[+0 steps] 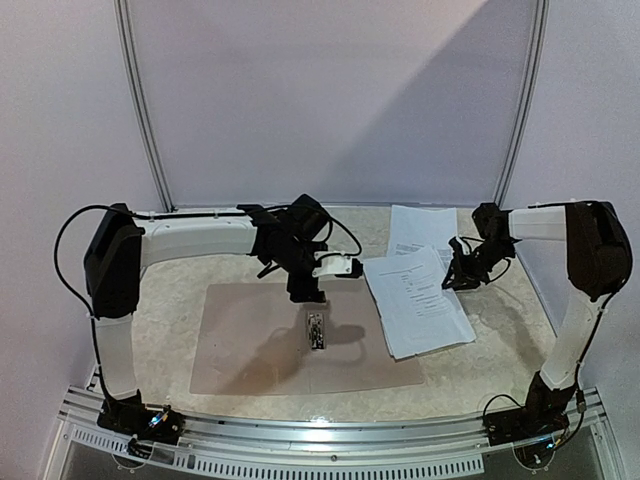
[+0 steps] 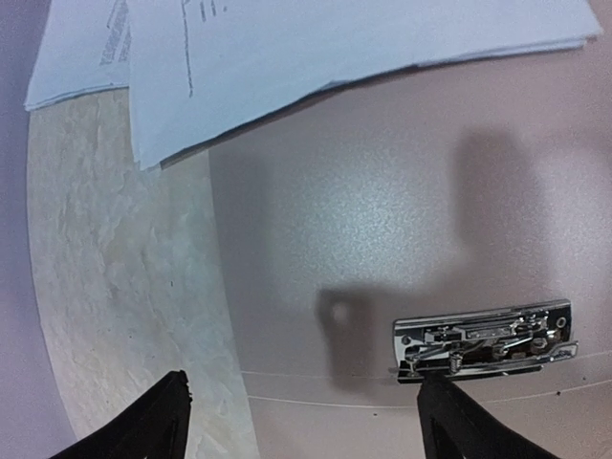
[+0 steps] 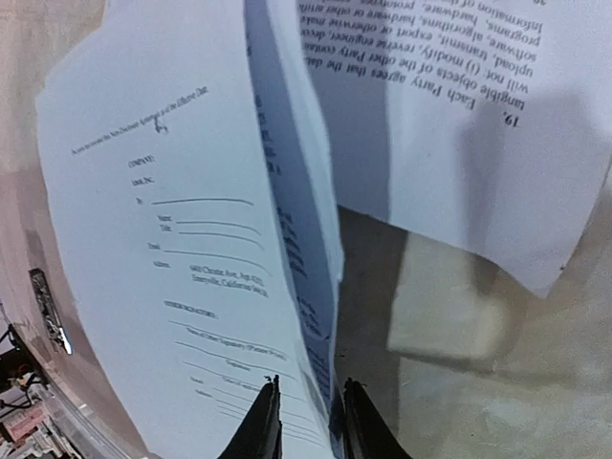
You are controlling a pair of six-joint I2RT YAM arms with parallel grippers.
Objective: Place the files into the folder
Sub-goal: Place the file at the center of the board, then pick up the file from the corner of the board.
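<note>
The folder lies opened flat on the marbled table, a little left of the middle, with its metal clip on the spine where the two leaves meet. The left pincer hangs over the far middle of the folder, just on the far side of the clip, pointing down. In its own wrist view the jaws stand wide apart with nothing between them but bare brown card and the table edge. One dark fingertip shows close beside the clip, but it hangs well above the metal. The files lie as a stack to the right of the folder, their near left corner lapping over the folder's right leaf. A single sheet lies farther back, partly under the stack. The right pincer is at the far right edge of the stack. In its wrist view the two fingers stand only a narrow gap apart, and the raised edge of the files runs up in a curved ridge straight into that gap, lying close beside the right finger. Whether the pads actually press on the paper or merely flank it cannot be told.
</note>
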